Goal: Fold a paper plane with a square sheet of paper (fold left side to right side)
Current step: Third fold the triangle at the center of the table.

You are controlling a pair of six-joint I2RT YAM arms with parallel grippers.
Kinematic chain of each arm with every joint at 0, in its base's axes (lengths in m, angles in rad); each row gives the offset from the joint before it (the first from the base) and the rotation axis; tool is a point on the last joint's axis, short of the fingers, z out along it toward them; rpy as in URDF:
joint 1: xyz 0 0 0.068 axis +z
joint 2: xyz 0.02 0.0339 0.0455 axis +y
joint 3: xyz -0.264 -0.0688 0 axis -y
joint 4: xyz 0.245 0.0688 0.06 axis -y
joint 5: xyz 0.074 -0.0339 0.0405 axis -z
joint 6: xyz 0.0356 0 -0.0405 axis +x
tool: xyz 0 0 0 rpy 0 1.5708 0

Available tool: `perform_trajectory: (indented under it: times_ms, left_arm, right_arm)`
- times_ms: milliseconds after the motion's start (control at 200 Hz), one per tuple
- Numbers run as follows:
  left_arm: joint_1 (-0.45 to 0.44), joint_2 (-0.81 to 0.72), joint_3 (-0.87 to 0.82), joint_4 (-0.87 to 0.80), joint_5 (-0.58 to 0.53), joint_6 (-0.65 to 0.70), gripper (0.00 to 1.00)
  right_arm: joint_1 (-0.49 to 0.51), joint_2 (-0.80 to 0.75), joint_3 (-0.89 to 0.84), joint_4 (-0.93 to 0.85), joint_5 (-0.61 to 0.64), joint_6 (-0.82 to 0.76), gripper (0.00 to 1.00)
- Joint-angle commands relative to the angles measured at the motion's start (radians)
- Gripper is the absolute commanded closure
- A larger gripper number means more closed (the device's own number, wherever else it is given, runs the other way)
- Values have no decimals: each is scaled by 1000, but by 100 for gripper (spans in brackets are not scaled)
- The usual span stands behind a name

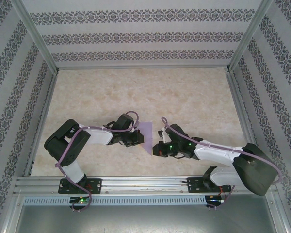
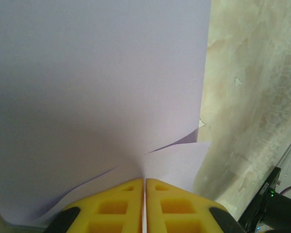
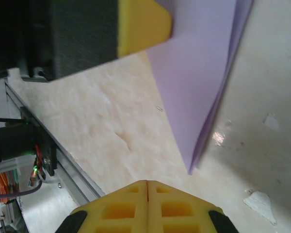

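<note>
The left hand (image 2: 145, 181) is pinched tight on the paper (image 2: 97, 87). Its two yellow, waffle-ribbed fingers (image 2: 117, 206) are pressed together with the sheet's near edge caught between their tips. From there the paper spreads away ahead of the hand, thin, matte and lavender, with no marks on it. Its right edge is straight. Just beside the fingertips two loose layers curl apart, leaving a shadowed slit.

The right hand (image 3: 148, 183) is fully closed and holds nothing; its yellow tips meet in a thin seam. Just ahead of it and a little to the right, the paper narrows to a sharp point that rests on the surface (image 3: 111, 121). Along that tapering edge the sheet is doubled, and the two layers gape slightly. Further ahead, the paper runs under one yellow finger of the left hand.

The surface is cream and marbled, slightly glossy, with small pale chips near the paper's tip.
</note>
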Motion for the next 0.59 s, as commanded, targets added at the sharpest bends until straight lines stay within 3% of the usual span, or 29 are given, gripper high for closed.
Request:
perform_trajectory:
  times_ms: [0, 255, 590]
  left_arm:
    - [-36, 63, -39, -38, -117, -18, 89]
    - [-39, 65, -32, -36, -116, -19, 89]
    - [-41, 67, -16, -50, -118, -19, 89]
  right_arm:
    - [-2, 46, 48, 15, -10, -24, 100]
    - [26, 210, 156, 43, 62, -24, 100]
    - [26, 324, 155, 22, 92, -16, 100]
